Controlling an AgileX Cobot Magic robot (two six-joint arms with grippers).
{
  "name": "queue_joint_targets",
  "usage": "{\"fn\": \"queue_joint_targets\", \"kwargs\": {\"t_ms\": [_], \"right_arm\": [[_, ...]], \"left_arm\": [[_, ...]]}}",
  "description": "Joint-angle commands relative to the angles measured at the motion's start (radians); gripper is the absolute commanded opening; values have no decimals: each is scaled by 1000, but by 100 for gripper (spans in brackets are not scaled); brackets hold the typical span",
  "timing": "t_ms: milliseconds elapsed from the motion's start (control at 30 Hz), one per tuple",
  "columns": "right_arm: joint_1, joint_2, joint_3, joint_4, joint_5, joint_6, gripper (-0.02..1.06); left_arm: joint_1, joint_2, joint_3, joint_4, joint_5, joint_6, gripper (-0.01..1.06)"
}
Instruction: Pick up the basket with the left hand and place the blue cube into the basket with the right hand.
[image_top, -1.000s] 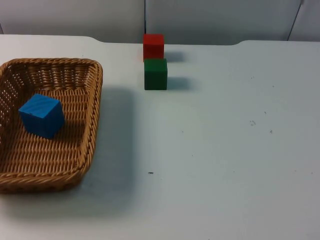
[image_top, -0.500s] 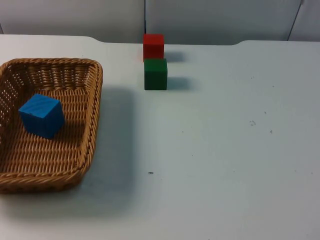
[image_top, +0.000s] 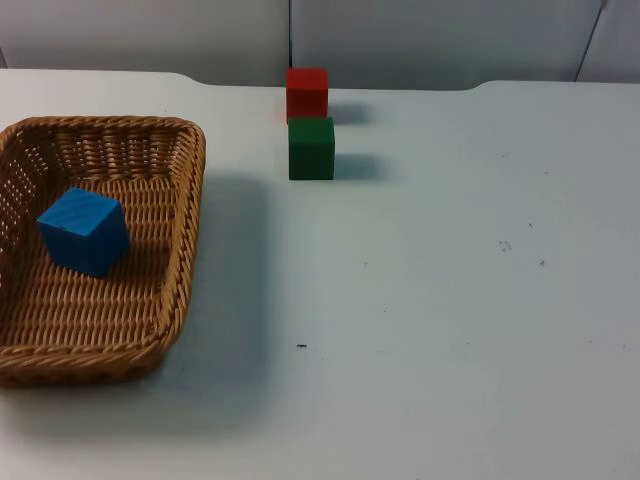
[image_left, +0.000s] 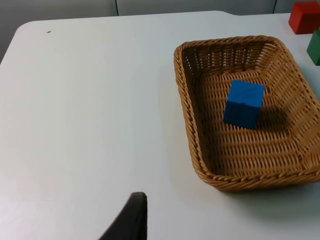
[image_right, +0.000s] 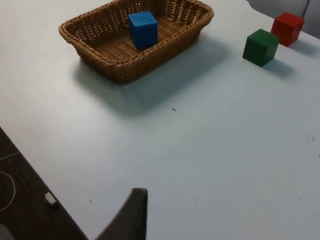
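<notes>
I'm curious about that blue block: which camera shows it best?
The left wrist view: the blue cube sits close and unobstructed inside the basket. The top view shows it from above near the edge; the right wrist view shows it farther off.

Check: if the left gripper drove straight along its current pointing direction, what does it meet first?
Probably bare white table. The left gripper's fingertip points beside the basket, which holds the blue cube. Depth is unclear.

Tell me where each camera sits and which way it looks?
Top view: fixed above, looking down and forward at the white table, basket and blue cube.
Left wrist view: on the left arm, facing the basket; one black fingertip shows.
Right wrist view: on the right arm, facing the table; one black fingertip shows.
All three share the basket and cube.
</notes>
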Motion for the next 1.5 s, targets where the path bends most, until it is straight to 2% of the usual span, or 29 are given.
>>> {"fn": "queue_joint_targets", "kwargs": {"t_ms": [0,367,1300,1433,1467], "right_arm": [[3,-3,10,16,-11,-28,104],[3,-3,10,-9,-11,9,104],[3,-3,10,-7,-11,9,104],[-41,-3,10,-5,-11,9,104],[-88,-3,10,-5,-11,9,104]], "left_arm": [[-5,-4,2,-4,-12,-6,105],[-5,-4,2,-4,-12,-6,105],[-5,-4,2,-7,-12,-6,105],[-5,-4,2,-7,-12,-6,105],[-5,-4,2,-7,-12,-6,105]]}}
